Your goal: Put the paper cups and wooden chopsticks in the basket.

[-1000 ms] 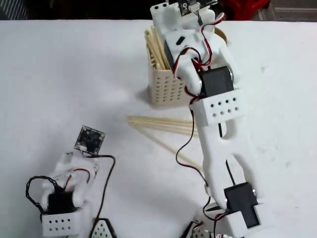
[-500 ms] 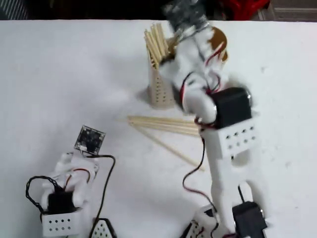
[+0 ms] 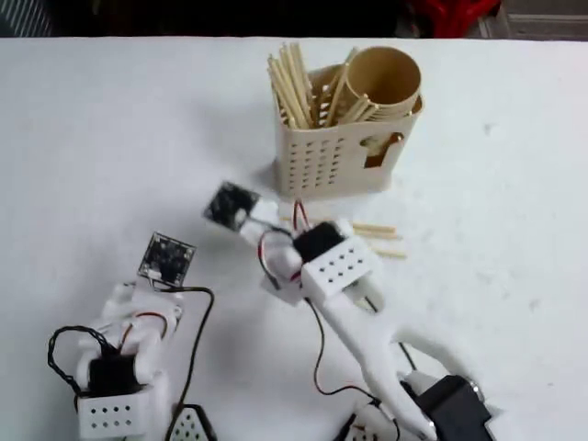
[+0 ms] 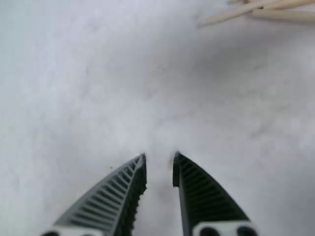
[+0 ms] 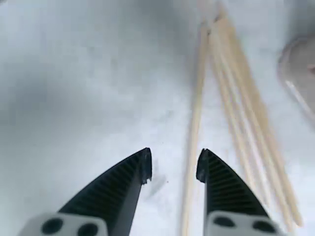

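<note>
A cream perforated basket (image 3: 342, 158) stands at the back middle of the table. It holds stacked paper cups (image 3: 382, 77) and a bunch of wooden chopsticks (image 3: 292, 81). More chopsticks (image 3: 378, 233) lie on the table in front of it, partly under my right arm (image 3: 323, 263). In the right wrist view my right gripper (image 5: 173, 164) is open and empty, low over the table. One loose chopstick (image 5: 195, 123) runs by its finger, and the bundle (image 5: 235, 103) lies just beside it. My left gripper (image 4: 160, 157) is slightly open and empty over bare table, with chopstick tips (image 4: 246, 11) farther off.
The left arm (image 3: 118, 354) sits folded at the front left corner with its cable looped beside it. The basket's foot (image 5: 301, 73) shows at the edge of the right wrist view. White table surface spreads to the left and right of the basket.
My right arm has pulled back from over the basket and swung down and left, so it is now low by the loose chopsticks. The cups in the basket are uncovered. The left arm has not moved.
</note>
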`<state>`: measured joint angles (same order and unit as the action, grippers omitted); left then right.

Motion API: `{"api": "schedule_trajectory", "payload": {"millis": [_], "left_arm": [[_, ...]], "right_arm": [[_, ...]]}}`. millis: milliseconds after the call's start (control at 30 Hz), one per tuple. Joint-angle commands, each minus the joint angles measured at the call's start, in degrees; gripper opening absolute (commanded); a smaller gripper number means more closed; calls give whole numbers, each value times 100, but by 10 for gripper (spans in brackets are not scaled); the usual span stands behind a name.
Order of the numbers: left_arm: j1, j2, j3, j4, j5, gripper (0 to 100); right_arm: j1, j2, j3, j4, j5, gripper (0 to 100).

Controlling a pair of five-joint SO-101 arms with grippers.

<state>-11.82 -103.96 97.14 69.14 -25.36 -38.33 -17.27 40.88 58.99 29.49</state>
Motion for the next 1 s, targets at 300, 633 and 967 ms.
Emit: {"api": "schedule_trajectory", "payload": {"millis": [300, 633, 967], "left_arm": [[57, -48, -18, 35, 9, 106], [57, -48, -18, 35, 9, 106], [57, -48, -18, 35, 9, 106]], "right_arm": [[479, 2167, -651, -1051, 44, 163], [629, 2440, -888, -1007, -132, 115], [848, 884, -862, -347, -343, 176]]}}
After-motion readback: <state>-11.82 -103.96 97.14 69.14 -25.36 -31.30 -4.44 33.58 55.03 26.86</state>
